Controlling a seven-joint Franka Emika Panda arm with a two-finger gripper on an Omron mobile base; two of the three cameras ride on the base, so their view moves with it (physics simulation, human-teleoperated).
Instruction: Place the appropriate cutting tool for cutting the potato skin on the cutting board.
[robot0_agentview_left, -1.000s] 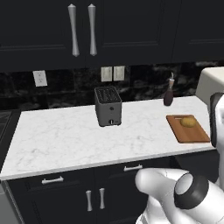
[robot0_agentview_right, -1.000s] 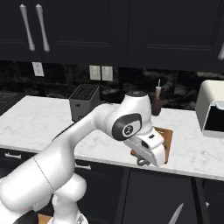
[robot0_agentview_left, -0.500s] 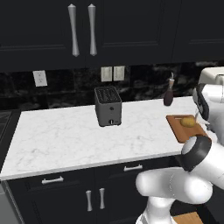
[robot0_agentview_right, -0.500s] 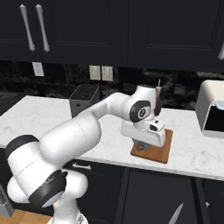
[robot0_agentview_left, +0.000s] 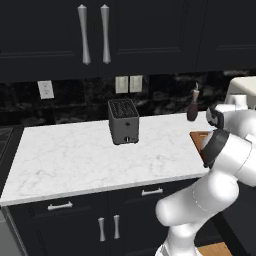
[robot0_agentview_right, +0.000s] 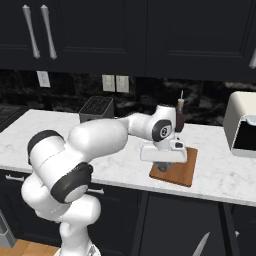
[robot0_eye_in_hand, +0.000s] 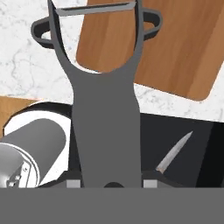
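Peeler over the cutting board's near edge

The grey Y-shaped peeler (robot0_eye_in_hand: 105, 109) is sticking out from the hand (robot0_agentview_right: 163, 159), which is gripping its handle and hovering above the cutting board (robot0_agentview_right: 182, 170) by the tabletop's (robot0_agentview_right: 220, 175) front edge; a toaster (robot0_agentview_left: 123, 121) is standing well apart.

Kitchen, as I log it from my station: white marble table (robot0_agentview_left: 75, 155) over dark drawers, black wall cabinets (robot0_agentview_left: 65, 35) with long steel handles, dark grey toaster (robot0_agentview_left: 123, 121), wall sockets (robot0_agentview_left: 128, 84) on black backsplash, wooden cutting board (robot0_agentview_right: 177, 167), white toaster oven (robot0_agentview_right: 241, 130).
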